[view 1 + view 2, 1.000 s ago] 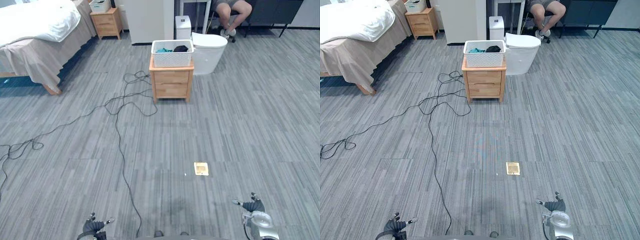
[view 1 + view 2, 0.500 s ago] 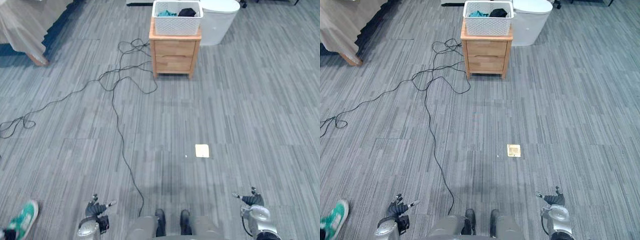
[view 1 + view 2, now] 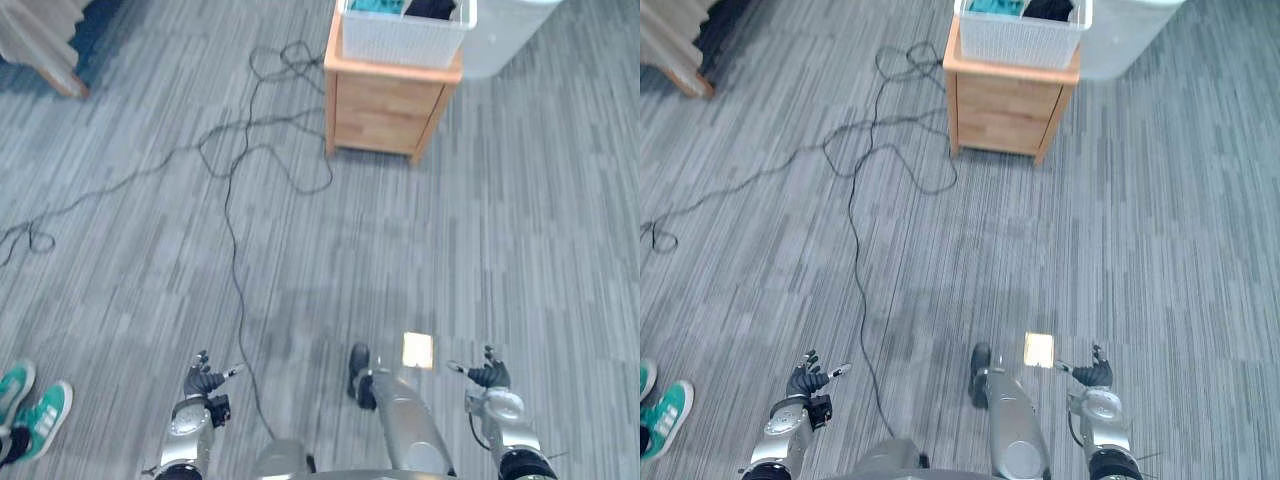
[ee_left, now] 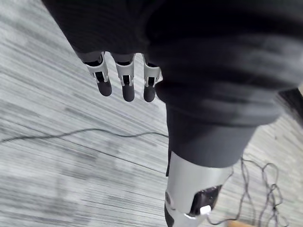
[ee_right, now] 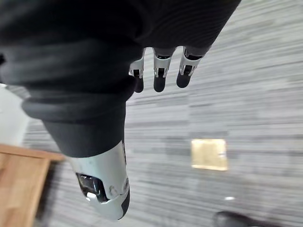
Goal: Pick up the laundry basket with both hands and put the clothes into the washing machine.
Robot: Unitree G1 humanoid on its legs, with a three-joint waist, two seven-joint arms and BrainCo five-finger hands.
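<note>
- View has shifted forward and down since half a second ago: camera move, the things themselves sit where they did. A second teal shoe has come in at the lower left; before there was one.
- One white laundry basket (image 3: 404, 38) on the tabletop of one wooden nightstand (image 3: 388, 105), at the top edge, well apart from both hands.
- Two garments visible in it: one teal piece (image 3: 378, 5), one black piece (image 3: 432, 8).
- One white rounded appliance (image 3: 500, 40) just beside the nightstand, on the robot's right.
- Left hand (image 3: 203, 382) well above the floor, fingers (image 4: 124, 87) relaxed and spread, holding nothing.
- Right hand (image 3: 487, 376) same: fingers (image 5: 158, 78) loose, empty.
- One brass floor plate (image 3: 417, 349) near the right hand.
- Two teal shoes (image 3: 45, 418) of a person.
</note>
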